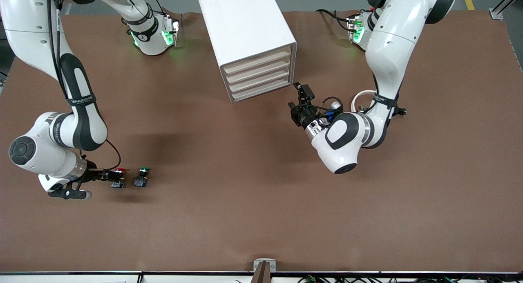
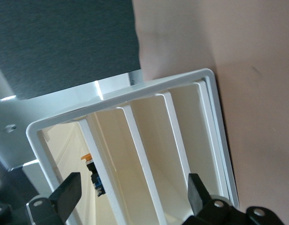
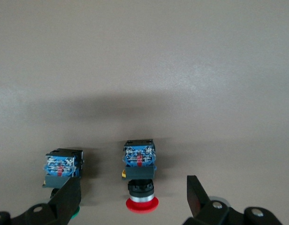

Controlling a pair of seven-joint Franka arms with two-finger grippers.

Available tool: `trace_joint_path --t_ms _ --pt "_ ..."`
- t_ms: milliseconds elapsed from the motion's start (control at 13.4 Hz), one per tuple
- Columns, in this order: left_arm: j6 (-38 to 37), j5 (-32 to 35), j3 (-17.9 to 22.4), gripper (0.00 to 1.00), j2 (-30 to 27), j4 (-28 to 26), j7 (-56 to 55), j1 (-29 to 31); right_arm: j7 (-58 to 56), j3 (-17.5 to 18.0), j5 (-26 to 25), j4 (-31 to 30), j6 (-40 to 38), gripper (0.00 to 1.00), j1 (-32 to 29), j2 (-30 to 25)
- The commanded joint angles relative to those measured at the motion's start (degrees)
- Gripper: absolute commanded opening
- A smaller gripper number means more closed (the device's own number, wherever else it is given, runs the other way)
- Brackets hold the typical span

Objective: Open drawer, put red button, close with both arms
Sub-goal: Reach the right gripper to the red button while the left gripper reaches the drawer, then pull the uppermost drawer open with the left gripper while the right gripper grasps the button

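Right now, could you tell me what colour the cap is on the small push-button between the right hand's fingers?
Red cap, clearest in the right wrist view.

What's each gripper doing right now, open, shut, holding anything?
Left gripper: open, empty, in front of the drawer unit.
Right gripper: open, fingers either side of the red button, not clamped on it.

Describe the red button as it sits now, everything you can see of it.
The red button is a tiny push-button lying on its side on the brown table, at the right arm's end. It has a round glossy red cap, a black ribbed collar and body, and a bluish-grey base with small metal contacts. The green-capped button lies beside it, apart. The right gripper is open, its fingers flanking the red button; I see no contact yet. All four drawers of the white drawer unit look closed.
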Motion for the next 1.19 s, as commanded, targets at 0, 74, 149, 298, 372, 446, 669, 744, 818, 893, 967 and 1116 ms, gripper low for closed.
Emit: trace_joint_path --t_ms 0,74,149,298,372,446,669,744,818,893,967,1116 --pt "-0.82 -1.47 0.01 1.0 3.09 -0.59 -2.58 -1.86 -2.05 0.3 1.44 -0.23 1.58 1.0 -0.32 1.28" --pt "-0.82 -1.65 0.01 1.0 3.71 -1.03 -2.93 -2.65 -2.84 0.3 1.44 -0.32 2.28 1.0 -0.32 1.46" --pt "-0.82 -2.43 -0.07 1.0 4.15 -1.81 -3.28 -3.44 -3.37 0.3 1.44 -0.32 2.63 1.0 -0.41 1.99" --pt "-1.35 -3.66 -0.16 0.75 4.24 -2.96 -3.38 -4.42 -3.37 0.3 1.44 -0.84 3.77 1.0 -0.41 2.61" --pt "-1.61 -4.19 -0.94 0.64 4.15 -3.05 -3.29 -4.59 -3.37 0.3 1.44 -1.19 4.39 1.0 -0.41 2.61" --pt "-1.7 -4.37 -1.3 0.58 4.15 -3.05 -3.29 -4.6 -3.37 0.3 1.44 -1.28 4.92 1.0 -0.32 2.78" --pt "-1.7 -4.46 -2.09 0.55 4.06 -3.23 -3.2 -4.68 -3.37 0.3 1.44 -1.2 5.18 1.0 -0.24 3.57" --pt "-1.7 -4.46 -2.7 0.55 4.06 -3.66 -3.29 -4.68 -3.29 0.3 1.44 -1.28 5.53 1.0 -0.32 3.75" --pt "-1.7 -4.46 -2.97 0.55 4.06 -4.02 -3.29 -4.77 -3.28 0.3 1.44 -1.28 5.8 1.0 -0.32 4.01" --pt "-1.7 -4.46 -3.23 0.55 3.98 -4.37 -3.29 -5.38 -3.28 0.3 1.44 -1.2 5.8 1.0 -0.32 4.27" --pt "-1.7 -4.46 -3.76 0.55 3.63 -5.15 -3.29 -5.82 -3.02 0.3 1.44 -1.2 5.8 1.0 -0.15 4.54" --pt "-1.7 -4.46 -5.34 0.54 3.54 -5.86 -3.29 -5.83 -2.67 0.3 1.44 -1.11 5.8 1.0 0.03 4.98"
